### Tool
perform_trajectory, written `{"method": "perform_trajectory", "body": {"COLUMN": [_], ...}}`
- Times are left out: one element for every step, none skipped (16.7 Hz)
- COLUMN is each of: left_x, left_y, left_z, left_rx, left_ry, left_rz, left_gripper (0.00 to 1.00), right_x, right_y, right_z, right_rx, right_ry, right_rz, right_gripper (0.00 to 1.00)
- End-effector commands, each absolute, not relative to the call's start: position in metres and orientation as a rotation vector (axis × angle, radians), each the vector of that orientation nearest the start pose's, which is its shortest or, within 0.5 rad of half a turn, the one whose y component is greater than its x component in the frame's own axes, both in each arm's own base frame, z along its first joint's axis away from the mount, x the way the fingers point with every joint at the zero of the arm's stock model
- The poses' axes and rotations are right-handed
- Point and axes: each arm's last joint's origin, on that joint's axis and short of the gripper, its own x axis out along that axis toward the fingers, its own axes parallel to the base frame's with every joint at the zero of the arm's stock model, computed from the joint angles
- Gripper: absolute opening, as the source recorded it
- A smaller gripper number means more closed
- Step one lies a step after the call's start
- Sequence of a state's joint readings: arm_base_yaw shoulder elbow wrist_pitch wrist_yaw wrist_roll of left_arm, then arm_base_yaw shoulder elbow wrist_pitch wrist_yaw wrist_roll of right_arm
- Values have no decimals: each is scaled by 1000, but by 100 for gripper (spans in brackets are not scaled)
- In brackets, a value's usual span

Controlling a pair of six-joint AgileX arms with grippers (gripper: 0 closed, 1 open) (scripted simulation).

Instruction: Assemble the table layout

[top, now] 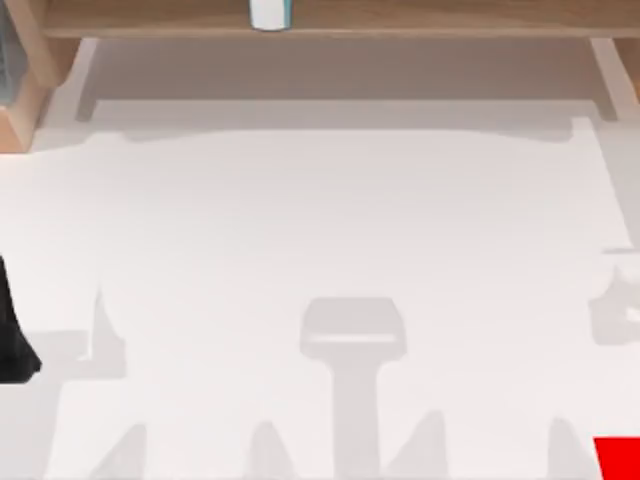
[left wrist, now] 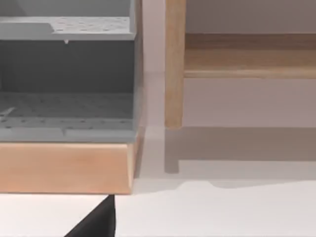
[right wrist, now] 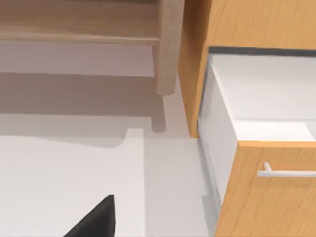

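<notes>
One bench point(top: 330, 220), plain matte white and bare across its middle, spreads out in front of the wooden shelf frame point(top: 420, 18) that runs along its far edge. One shelf frame, two posts seen from the wrist cameras, one each. Left arm point(top: 12, 330) is a dark shape at the bench's left edge, well forward of the shelf frame, low over the surface. Left gripper point(left wrist: 96, 222) shows as a black sliver just above the bench, which lies directly below and ahead of it. Its camera faces the shelf frame's left post and one wooden box point(left wrist: 64, 168) holding one grey perforated rack point(left wrist: 64, 108), two tiers visible, right beside that post. Cannot tell if the left jaws are apart or together. Right gripper point(right wrist: 96, 217) is likewise a black sliver over the white bench, pointed toward the shelf frame's right post. Just beside that post stands one orange-wood cabinet point(right wrist: 256, 197) with one white drawer point(right wrist: 266, 98) pulled out and one pale bar handle point(right wrist: 289, 173) on the front below. Right jaws state cannot be told either. One pale cylinder point(top: 270, 12) stands on the shelf frame near its middle. One red object point(top: 620, 460), cut off, sits at the bench's near right corner, far from the shelf frame. Grey shadows lie on the bench.
</notes>
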State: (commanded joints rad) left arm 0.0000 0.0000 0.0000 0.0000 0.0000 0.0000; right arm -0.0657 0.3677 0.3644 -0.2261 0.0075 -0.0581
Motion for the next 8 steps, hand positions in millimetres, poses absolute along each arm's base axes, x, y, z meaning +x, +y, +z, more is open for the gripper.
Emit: {"method": "perform_trajectory", "body": {"left_x": [106,106,106,106,106,106,106,106], "left_y": [-1,-1,-1,-1,-1,-1,-1,-1], "left_z": [160,160,160,160,160,160,160,160], "left_rx": [0,0,0,0,0,0,0,0], "left_ry": [0,0,0,0,0,0,0,0], "left_rz": [0,0,0,0,0,0,0,0], "left_gripper": [100,100,100,100,100,100,100,100], "right_x": [129,140,153,170,189,211,234,259], "right_y": [-11,-14,-17,-22,-27,-34,-42,-51], "right_z": [248,265,281,297,310,321,329,334], "right_rx": [-62,-70,-78,-84,-89,-92,-93,-93], "right_ry": [282,337,395,458,524,592,661,732], "right_rz": [-77,-89,-99,-109,-118,-126,-133,-137], "right_gripper": [100,100,100,100,100,100,100,100]}}
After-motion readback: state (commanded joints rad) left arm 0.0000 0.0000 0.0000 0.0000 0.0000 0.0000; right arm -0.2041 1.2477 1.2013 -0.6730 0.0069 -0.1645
